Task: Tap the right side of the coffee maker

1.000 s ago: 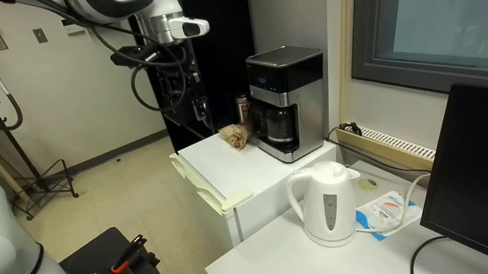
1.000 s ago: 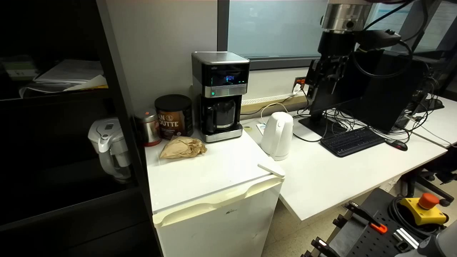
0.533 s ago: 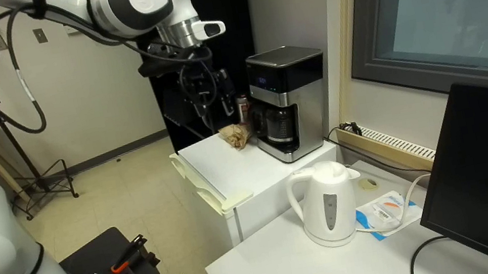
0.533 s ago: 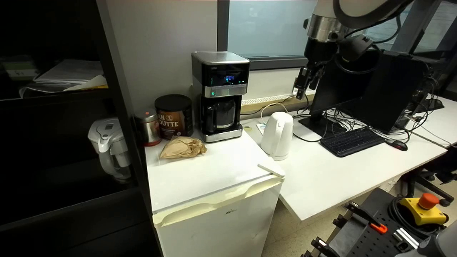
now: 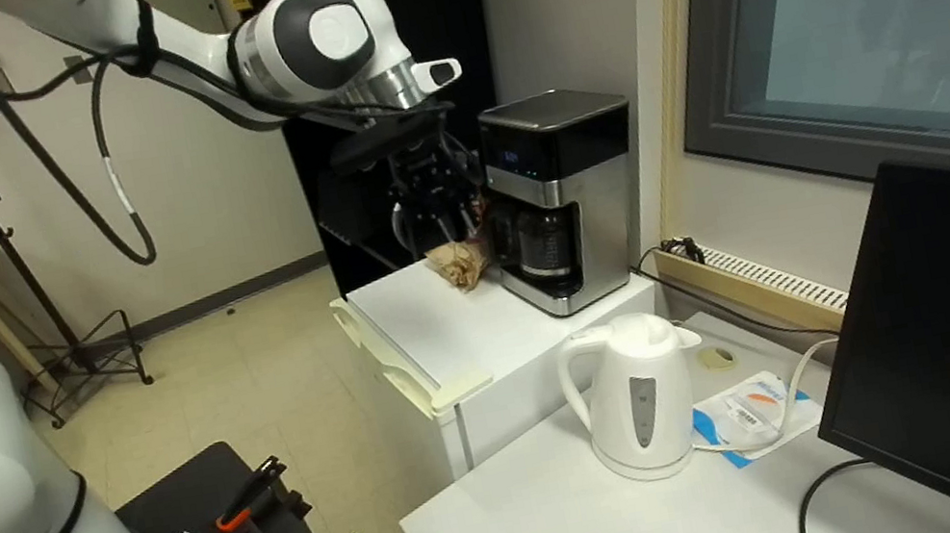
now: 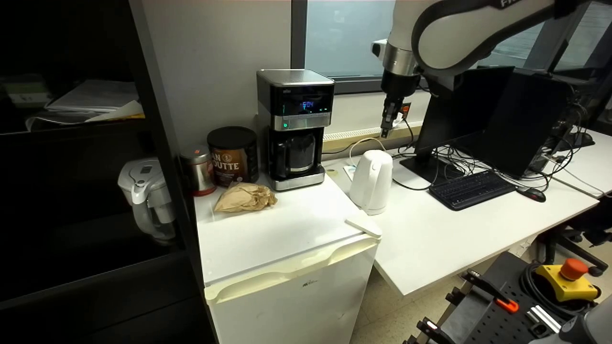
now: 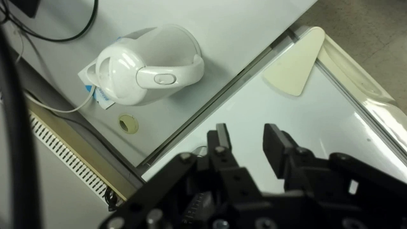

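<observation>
Upper right of frame, the parted, empty end effector point(image 6: 385, 133) has been swung nearer the coffee maker point(image 6: 298, 125), seemingly for tapping.

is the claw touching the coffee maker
Apart. In an exterior view, a strip of pale wall shows plainly between the claw and the coffee maker.

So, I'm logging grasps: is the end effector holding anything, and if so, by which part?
Nothing is held: in the wrist view the end effector stands open, with only the white fridge top visible in the gap.
</observation>
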